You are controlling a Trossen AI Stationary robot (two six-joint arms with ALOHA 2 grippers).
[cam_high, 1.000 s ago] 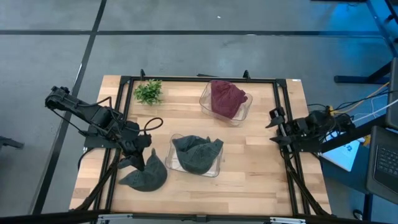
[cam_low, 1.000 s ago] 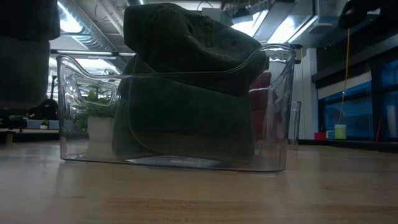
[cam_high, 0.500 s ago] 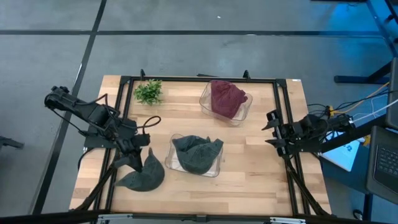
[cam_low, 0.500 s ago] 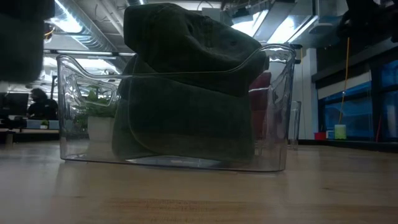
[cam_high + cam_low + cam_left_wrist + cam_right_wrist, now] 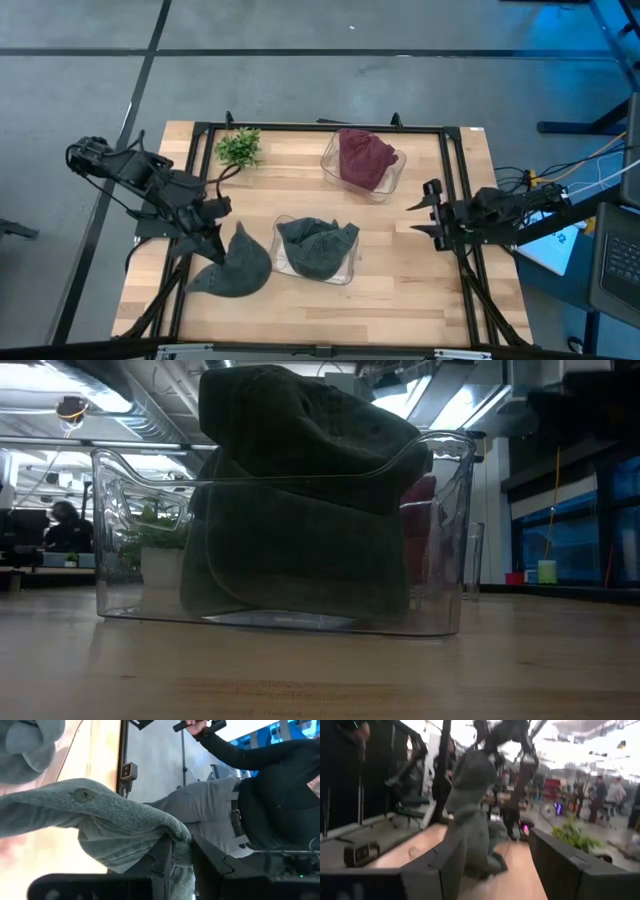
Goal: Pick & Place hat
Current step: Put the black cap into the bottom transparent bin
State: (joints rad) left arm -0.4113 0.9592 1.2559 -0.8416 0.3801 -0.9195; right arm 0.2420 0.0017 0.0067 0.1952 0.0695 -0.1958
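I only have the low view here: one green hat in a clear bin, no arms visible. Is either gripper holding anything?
Observer: Yes. The left gripper is shut on a second grey-green hat, left of the clear bin.
Operator: Is it lifted?
Observer: Yes; it hangs well clear of the table.
Operator: And the right arm?
Observer: The right gripper is open and empty at the table's right side.
Operator: Any other bins?
Observer: A second bin behind holds a maroon hat.
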